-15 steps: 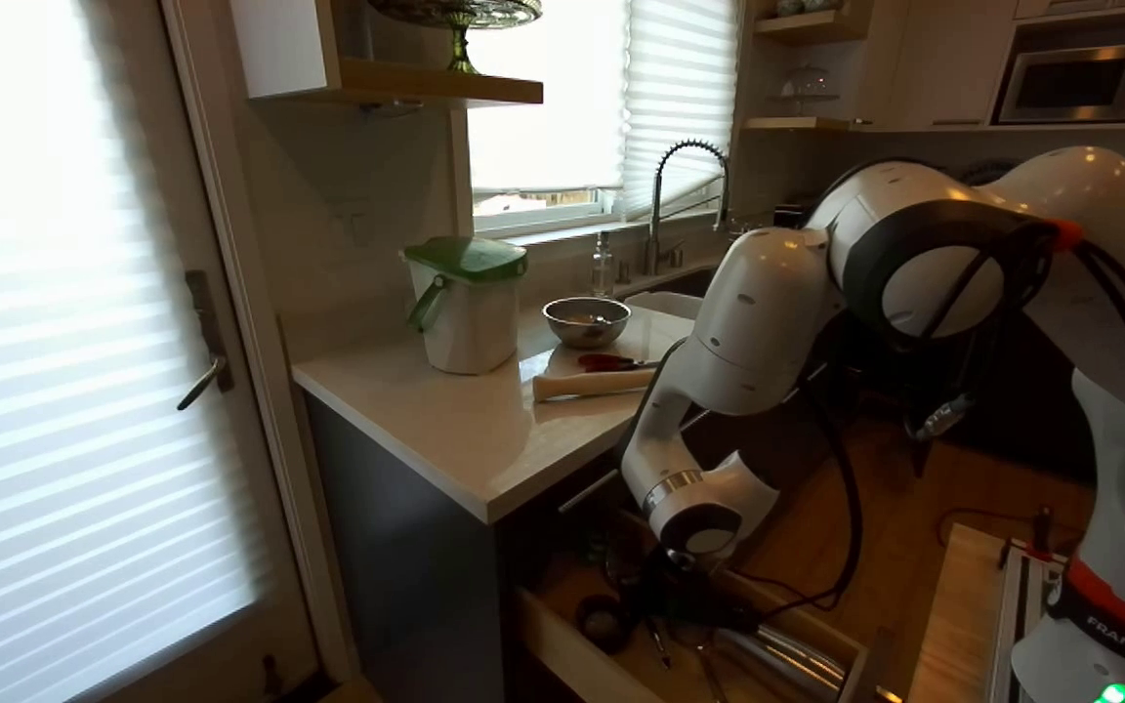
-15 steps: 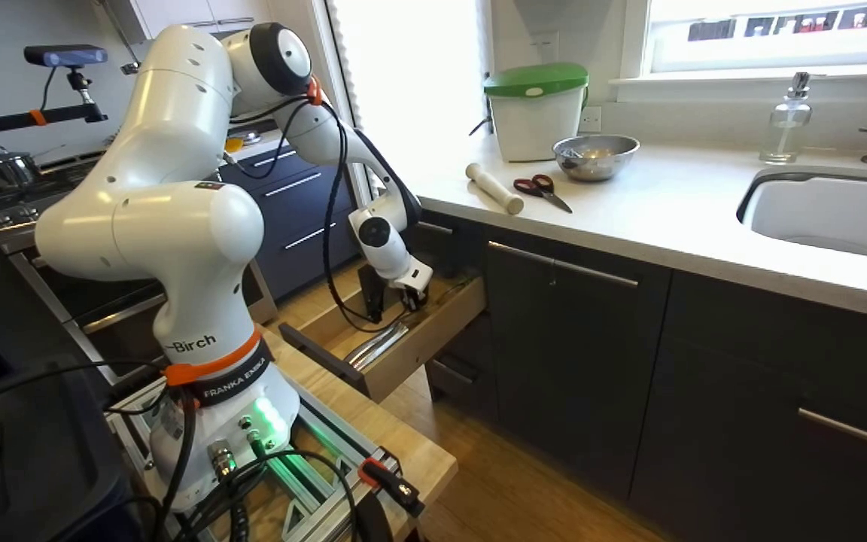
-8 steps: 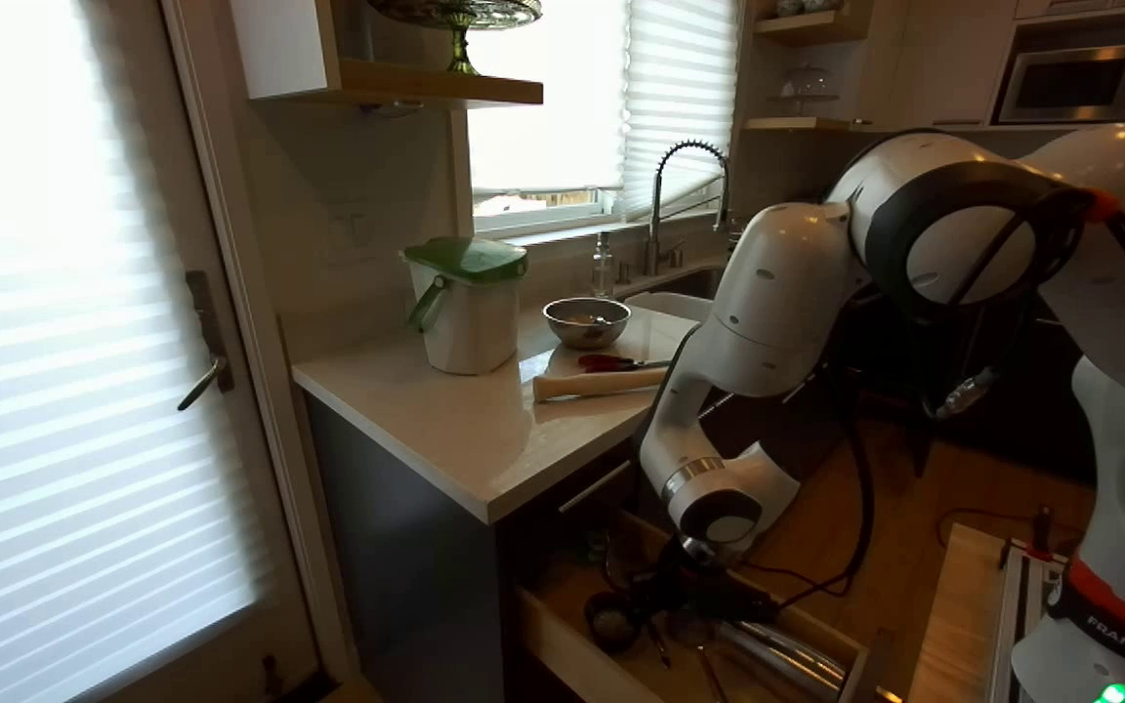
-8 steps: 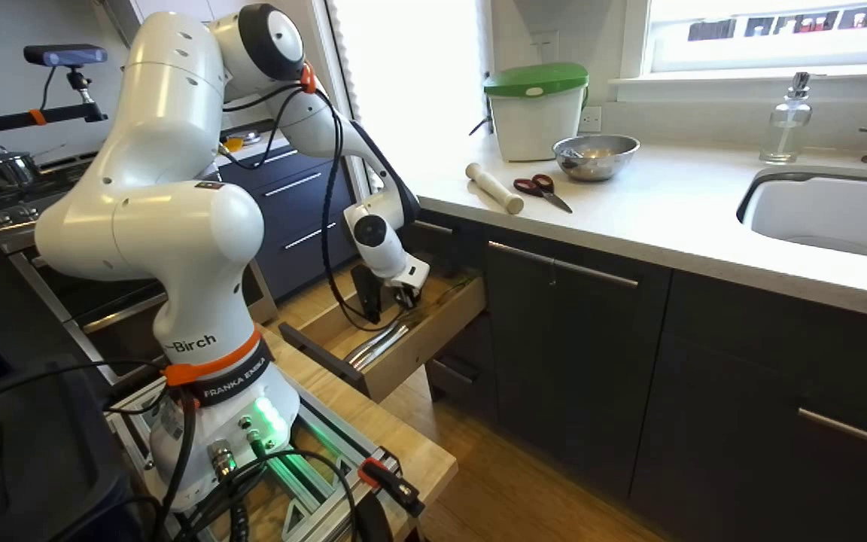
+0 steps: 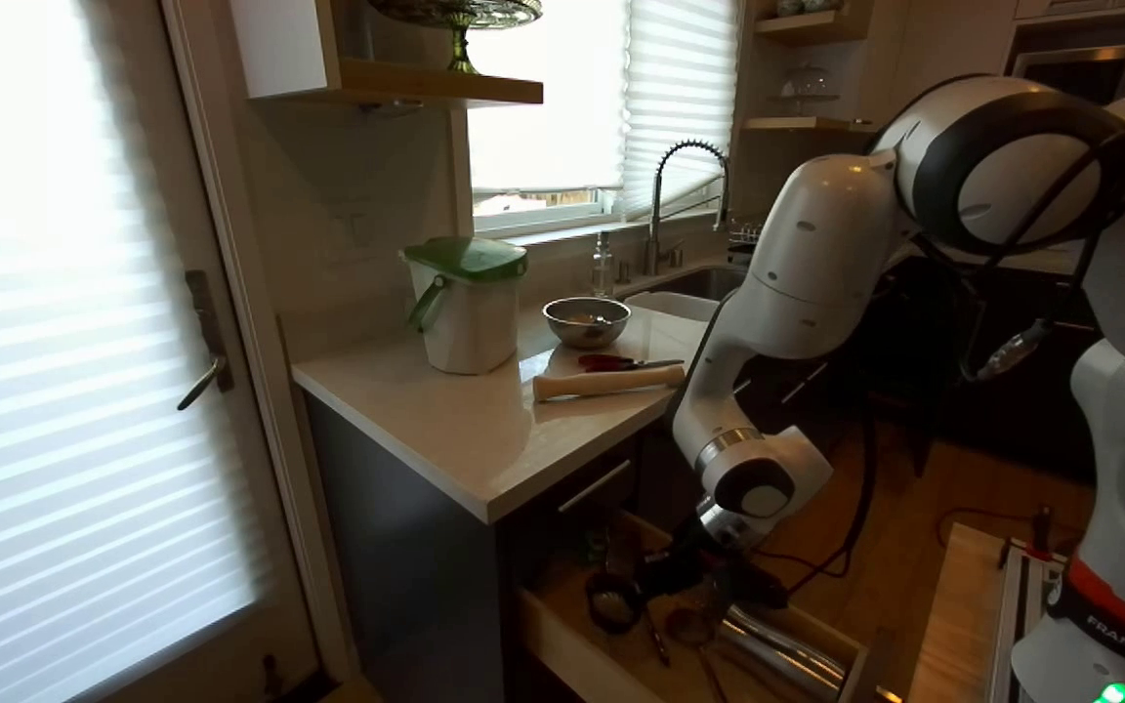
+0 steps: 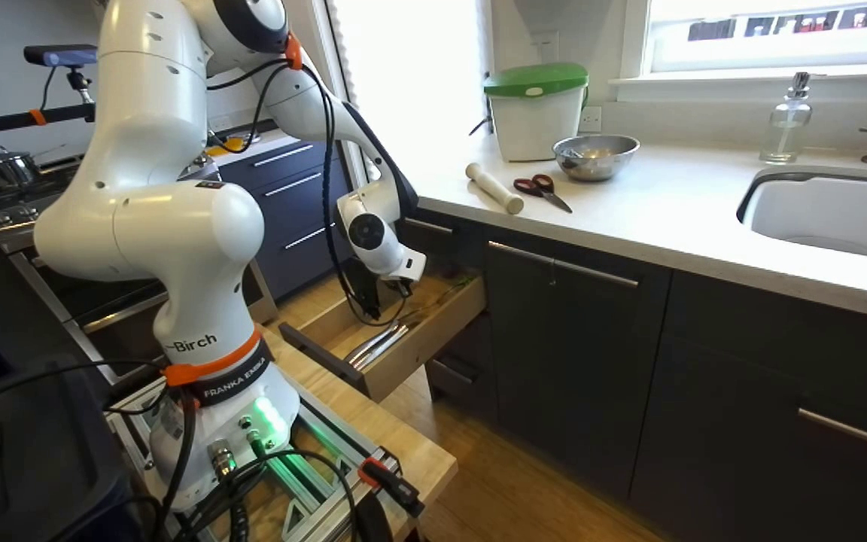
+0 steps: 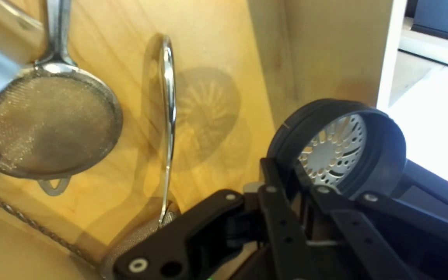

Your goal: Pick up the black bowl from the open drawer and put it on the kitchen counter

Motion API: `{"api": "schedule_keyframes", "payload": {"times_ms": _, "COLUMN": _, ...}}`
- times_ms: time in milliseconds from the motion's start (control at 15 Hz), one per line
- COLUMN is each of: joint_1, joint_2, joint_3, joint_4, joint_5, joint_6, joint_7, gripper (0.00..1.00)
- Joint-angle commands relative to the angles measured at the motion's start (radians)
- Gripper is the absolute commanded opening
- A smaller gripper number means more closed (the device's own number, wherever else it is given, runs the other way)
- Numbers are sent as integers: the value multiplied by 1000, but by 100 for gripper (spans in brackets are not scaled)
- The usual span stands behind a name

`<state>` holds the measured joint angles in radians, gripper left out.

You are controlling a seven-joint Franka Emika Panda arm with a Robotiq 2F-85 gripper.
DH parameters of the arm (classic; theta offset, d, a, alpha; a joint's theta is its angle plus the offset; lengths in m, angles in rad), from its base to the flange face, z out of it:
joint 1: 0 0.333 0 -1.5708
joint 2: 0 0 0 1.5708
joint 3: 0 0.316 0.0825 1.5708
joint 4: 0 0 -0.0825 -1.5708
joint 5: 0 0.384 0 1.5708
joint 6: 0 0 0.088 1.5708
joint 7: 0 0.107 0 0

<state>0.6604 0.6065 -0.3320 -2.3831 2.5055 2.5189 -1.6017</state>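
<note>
The black bowl (image 7: pixel 333 151) is a round black cup with a perforated metal bottom in the wrist view. My gripper (image 7: pixel 284 165) is shut on its near rim, one finger on each side of the wall. The bowl is tilted, and a patterned shadow lies on the drawer floor. In an exterior view the bowl (image 5: pixel 613 599) hangs at the tip of my gripper (image 5: pixel 655 581), inside or just above the open drawer (image 5: pixel 572 635). The arm hides the bowl in the view with the drawer's side wall (image 6: pixel 433 331). The kitchen counter (image 5: pixel 426 410) stands above the drawer.
A mesh strainer (image 7: pixel 49 120), a shiny metal handle (image 7: pixel 169 97) and a twisted rod (image 7: pixel 33 223) lie in the drawer. The counter bears a green-lidded jar (image 6: pixel 537 113), a steel bowl (image 6: pixel 595 158), scissors (image 6: pixel 543 188) and a wooden roller (image 6: pixel 494 188). The counter's corner (image 5: pixel 489 513) overhangs the cabinet.
My arm has risen and moved right in an exterior view. The black bowl has moved with the gripper, slightly up and right, and its opening has turned. The counter things have not moved.
</note>
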Motion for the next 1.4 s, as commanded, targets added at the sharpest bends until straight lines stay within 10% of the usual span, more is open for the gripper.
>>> {"api": "schedule_keyframes", "payload": {"times_ms": 0, "joint_1": -84, "joint_2": -137, "joint_3": 50, "joint_4": -147, "joint_5": 14, "joint_6": -56, "joint_7": -132, "gripper": 3}}
{"api": "schedule_keyframes", "payload": {"times_ms": 400, "joint_1": -215, "joint_2": -337, "joint_3": 162, "joint_4": -309, "joint_5": 13, "joint_6": -21, "joint_7": -238, "gripper": 3}}
{"api": "schedule_keyframes", "payload": {"times_ms": 867, "joint_1": -283, "joint_2": -638, "joint_3": 367, "joint_4": -296, "joint_5": 8, "joint_6": 353, "joint_7": -59, "gripper": 3}}
{"api": "schedule_keyframes", "payload": {"times_ms": 1200, "joint_1": -144, "joint_2": -688, "joint_3": 411, "joint_4": -121, "joint_5": -46, "joint_6": 665, "joint_7": 187, "gripper": 3}}
{"api": "schedule_keyframes", "payload": {"times_ms": 1267, "joint_1": -218, "joint_2": -677, "joint_3": 526, "joint_4": -92, "joint_5": -102, "joint_6": 698, "joint_7": 283, "gripper": 3}}
{"api": "schedule_keyframes", "payload": {"times_ms": 1333, "joint_1": -92, "joint_2": -654, "joint_3": 428, "joint_4": -54, "joint_5": -113, "joint_6": 729, "joint_7": 316, "gripper": 3}}
